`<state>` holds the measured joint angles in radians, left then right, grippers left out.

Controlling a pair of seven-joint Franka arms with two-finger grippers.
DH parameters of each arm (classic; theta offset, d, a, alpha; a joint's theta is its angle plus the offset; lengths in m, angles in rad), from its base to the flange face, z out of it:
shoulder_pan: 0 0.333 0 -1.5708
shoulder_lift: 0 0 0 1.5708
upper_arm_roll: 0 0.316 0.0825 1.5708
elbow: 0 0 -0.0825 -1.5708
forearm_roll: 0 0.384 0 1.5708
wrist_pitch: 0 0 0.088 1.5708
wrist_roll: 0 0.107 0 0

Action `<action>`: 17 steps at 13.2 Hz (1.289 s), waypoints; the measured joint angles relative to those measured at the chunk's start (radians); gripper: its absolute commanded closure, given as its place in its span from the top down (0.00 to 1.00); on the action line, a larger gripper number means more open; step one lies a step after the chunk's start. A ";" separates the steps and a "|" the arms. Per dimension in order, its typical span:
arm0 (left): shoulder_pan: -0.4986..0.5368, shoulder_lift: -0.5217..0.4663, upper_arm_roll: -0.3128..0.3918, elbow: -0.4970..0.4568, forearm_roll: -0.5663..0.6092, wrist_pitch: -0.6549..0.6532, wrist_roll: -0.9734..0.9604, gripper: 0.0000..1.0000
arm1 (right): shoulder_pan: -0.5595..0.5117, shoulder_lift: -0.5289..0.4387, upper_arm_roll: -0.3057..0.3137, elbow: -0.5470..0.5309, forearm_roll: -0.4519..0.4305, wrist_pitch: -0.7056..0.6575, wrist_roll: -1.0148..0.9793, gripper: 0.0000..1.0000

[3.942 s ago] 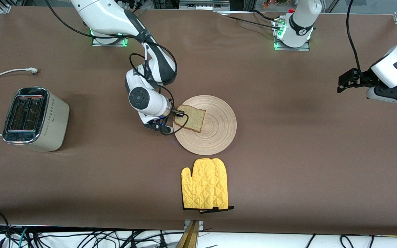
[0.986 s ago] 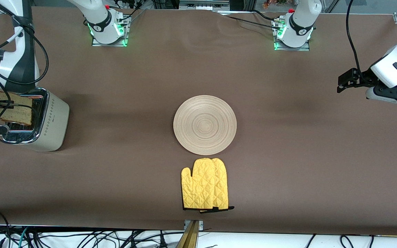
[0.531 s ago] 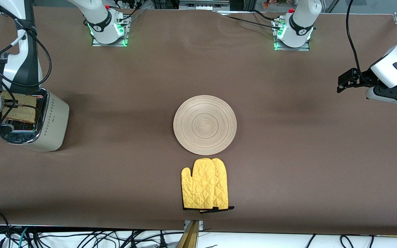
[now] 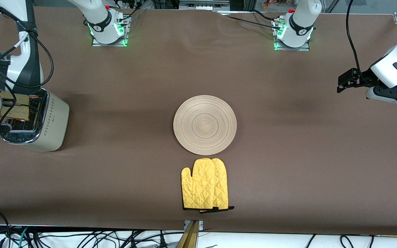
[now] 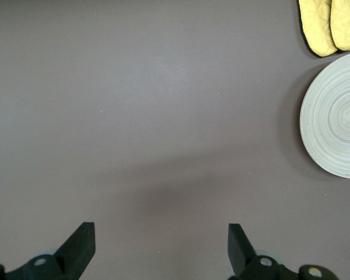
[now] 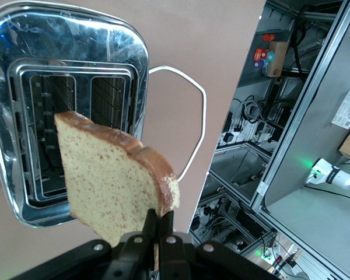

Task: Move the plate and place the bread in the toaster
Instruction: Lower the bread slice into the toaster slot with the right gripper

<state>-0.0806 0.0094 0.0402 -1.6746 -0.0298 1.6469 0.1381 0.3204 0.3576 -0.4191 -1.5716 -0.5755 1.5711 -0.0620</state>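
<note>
Jaws of the right gripper (image 6: 158, 224) are pinched tight on the crust edge of the bread (image 6: 114, 175), holding the slice upright over the toaster (image 4: 36, 119). Seen from the right wrist, the slice hangs above the chrome top with both slots showing beneath it, and none of it has gone down into a slot. From the front, the bread (image 4: 15, 106) sits over the toaster's top, partly hidden by the right arm's wrist and cables. Toaster stands at the right arm's end of the table, its white cord (image 6: 189, 125) looping away from it. Left gripper (image 5: 157, 248) has its fingers spread wide with nothing between them; it hangs over bare brown table (image 4: 288, 165) at the left arm's end, and that arm waits. Plate (image 4: 204, 124) lies flat around the middle of the table, bare, well apart from the toaster. Yellow oven mitt (image 4: 205, 184) lies nearer to the front camera than the plate, just beside its rim but not touching it. Left wrist view catches the plate (image 5: 335, 116) and the mitt (image 5: 329, 26) at its edge, with a narrow strip of table between them.
</note>
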 measured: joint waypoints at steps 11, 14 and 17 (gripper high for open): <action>0.002 0.003 0.006 0.005 0.024 0.002 0.000 1.00 | 0.000 0.034 0.006 -0.027 -0.002 0.063 0.026 0.00; 0.002 0.010 0.004 0.010 0.024 0.002 0.000 1.00 | 0.000 0.054 0.007 -0.028 -0.002 0.086 0.066 0.00; 0.002 0.012 0.004 0.011 0.024 0.002 0.000 1.00 | 0.000 0.061 0.010 -0.027 -0.002 0.094 0.103 0.00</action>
<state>-0.0783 0.0209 0.0446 -1.6634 -0.0056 1.6492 0.1381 0.3205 0.4181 -0.4093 -1.5990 -0.5774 1.6653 0.0411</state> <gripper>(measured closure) 0.000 0.960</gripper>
